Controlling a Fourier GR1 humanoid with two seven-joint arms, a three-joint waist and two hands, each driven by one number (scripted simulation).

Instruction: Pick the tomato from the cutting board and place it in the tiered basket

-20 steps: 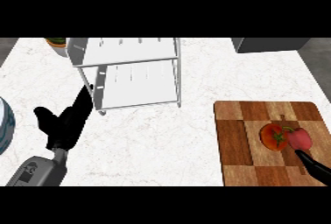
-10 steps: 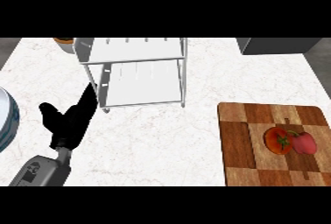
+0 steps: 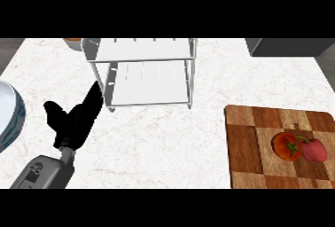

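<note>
the white marble counter (image 3: 196, 133) carries a white tiered basket (image 3: 147, 73) at the far middle and a checkered wooden cutting board (image 3: 252, 150) at the right, well apart, with bare counter between them. the left hand (image 3: 75, 119) rests open at the lower left, fingers straight and pointing up toward the basket's near left corner (holding nothing). the tomato (image 3: 288, 145) lies near the board's middle, stem end turned right, touching a red pepper (image 3: 315, 150) just beside it; its long axis cannot be told.
</note>
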